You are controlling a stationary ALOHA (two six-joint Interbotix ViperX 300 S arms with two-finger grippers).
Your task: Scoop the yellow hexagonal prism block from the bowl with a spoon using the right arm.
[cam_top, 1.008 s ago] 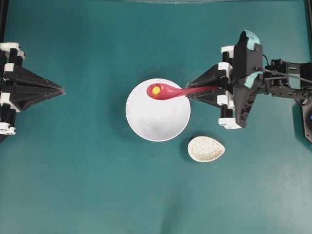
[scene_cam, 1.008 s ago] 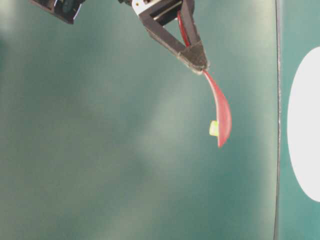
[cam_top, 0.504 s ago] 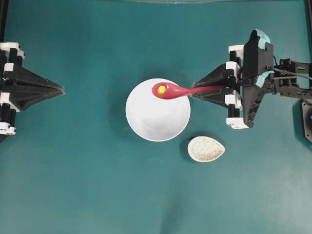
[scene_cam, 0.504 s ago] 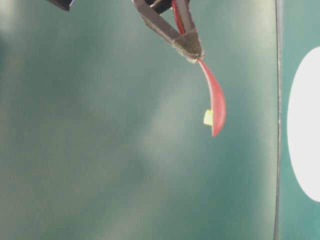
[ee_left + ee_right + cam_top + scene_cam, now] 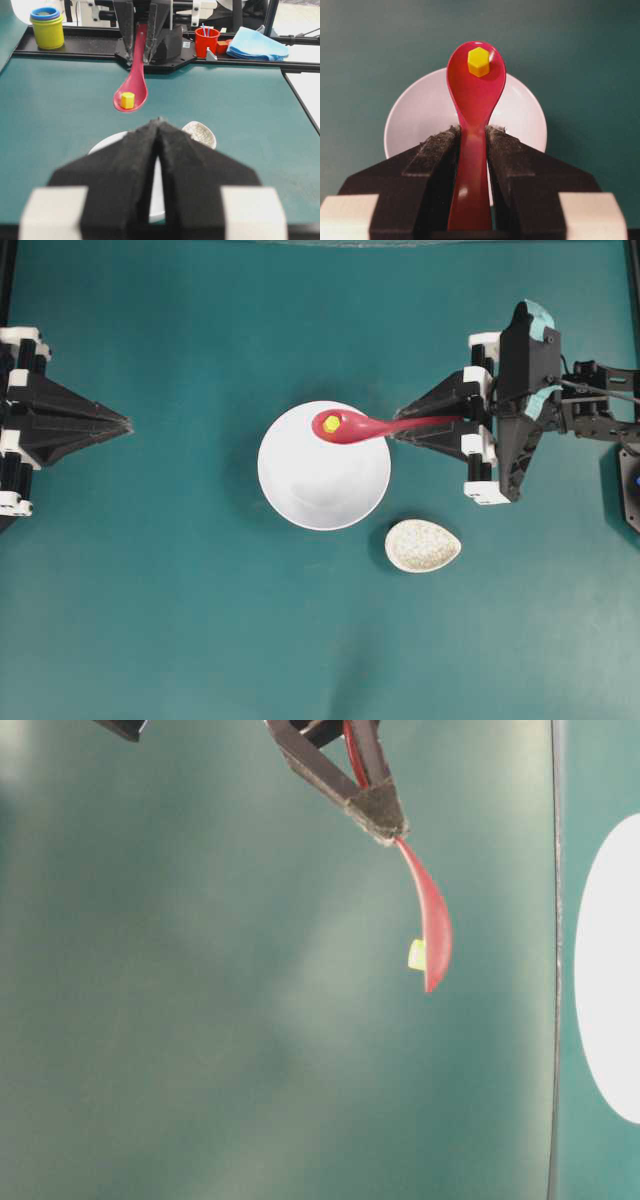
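From the left wrist view you see the left gripper nearest you, its two black fingers pressed together with nothing between them; just past its tip lies the far rim of the bowl, and beside that rim, to the right, sits the speckled egg-shaped dish. Beyond these you find the spoon raised above the teal table, its scoop toward you and the yellow hexagonal prism block resting inside the scoop. Farther on, the right gripper is clamped on the spoon's handle, one finger on each side; behind it, along the black frame, stand a yellow cup, a red cup and a folded blue cloth.

From overhead, the scoop hangs over the upper part of the bowl with the block in it; the handle runs level to the right, into the gripper. The right wrist view shows the block near the scoop's far tip. In the table-level view the spoon appears edge-on and the block shows as a small pale blur, probably sitting at the scoop's rim.
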